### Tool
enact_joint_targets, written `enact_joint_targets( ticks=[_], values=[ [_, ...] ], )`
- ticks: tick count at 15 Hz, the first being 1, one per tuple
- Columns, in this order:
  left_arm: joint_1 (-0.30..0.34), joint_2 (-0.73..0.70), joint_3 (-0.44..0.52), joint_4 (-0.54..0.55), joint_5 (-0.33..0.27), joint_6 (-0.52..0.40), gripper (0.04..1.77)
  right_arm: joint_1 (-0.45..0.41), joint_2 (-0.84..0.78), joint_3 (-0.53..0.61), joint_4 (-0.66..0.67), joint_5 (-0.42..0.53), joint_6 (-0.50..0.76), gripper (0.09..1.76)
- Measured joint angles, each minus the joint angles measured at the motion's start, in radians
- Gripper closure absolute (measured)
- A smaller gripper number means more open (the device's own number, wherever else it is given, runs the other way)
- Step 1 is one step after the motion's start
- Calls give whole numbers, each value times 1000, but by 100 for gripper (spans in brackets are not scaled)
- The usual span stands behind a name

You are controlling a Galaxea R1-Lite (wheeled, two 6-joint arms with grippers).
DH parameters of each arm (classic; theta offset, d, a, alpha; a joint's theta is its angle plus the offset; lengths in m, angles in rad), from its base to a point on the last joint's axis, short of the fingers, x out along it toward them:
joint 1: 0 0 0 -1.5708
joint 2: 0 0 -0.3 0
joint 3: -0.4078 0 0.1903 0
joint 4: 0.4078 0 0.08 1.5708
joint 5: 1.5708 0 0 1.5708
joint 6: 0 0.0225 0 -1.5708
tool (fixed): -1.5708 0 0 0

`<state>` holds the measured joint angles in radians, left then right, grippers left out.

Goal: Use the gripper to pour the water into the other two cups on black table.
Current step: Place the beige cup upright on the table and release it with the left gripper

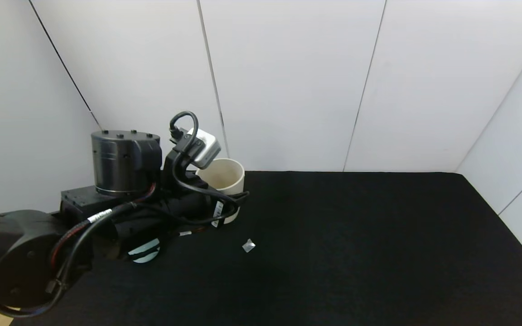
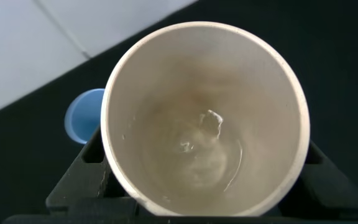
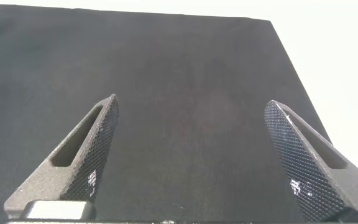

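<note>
White wall panels w/ seams

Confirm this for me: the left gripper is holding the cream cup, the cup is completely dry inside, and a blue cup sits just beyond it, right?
Not quite. The cream cup is not dry: the left wrist view shows water in its bottom. The rest holds: the left gripper grips it, and the blue cup sits just beyond.

Head high; wrists close, downward
</note>
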<state>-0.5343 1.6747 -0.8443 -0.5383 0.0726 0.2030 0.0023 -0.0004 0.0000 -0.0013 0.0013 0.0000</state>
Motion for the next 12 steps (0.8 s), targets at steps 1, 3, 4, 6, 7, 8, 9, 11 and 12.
enact_joint_targets(
  ticks=[1, 3, 4, 6, 7, 8, 9, 11, 12],
  values=[
    [-32, 15, 22, -32, 1, -13, 54, 0, 0, 0, 0, 0, 0, 14],
    [-81, 55, 50, -81, 3, -37, 54, 1, 0, 0, 0, 0, 0, 14],
    [-99, 81, 58, -105, 3, -43, 54, 0, 0, 0, 0, 0, 0, 14],
    [-127, 144, 66, -156, 4, -46, 54, 0, 0, 0, 0, 0, 0, 14],
    [-137, 179, 66, -192, 5, -46, 54, 0, 0, 0, 0, 0, 0, 14],
    [-147, 216, 63, -227, 10, -46, 54, 0, 0, 0, 0, 0, 0, 14],
    [-154, 255, 55, -263, 17, -50, 54, 0, 0, 0, 0, 0, 0, 14],
    [-170, 340, 26, -298, 25, -62, 54, 0, 0, 0, 0, 0, 0, 14],
    [-178, 384, -3, -308, 39, -70, 54, 0, 0, 0, 0, 0, 0, 14]
  ],
)
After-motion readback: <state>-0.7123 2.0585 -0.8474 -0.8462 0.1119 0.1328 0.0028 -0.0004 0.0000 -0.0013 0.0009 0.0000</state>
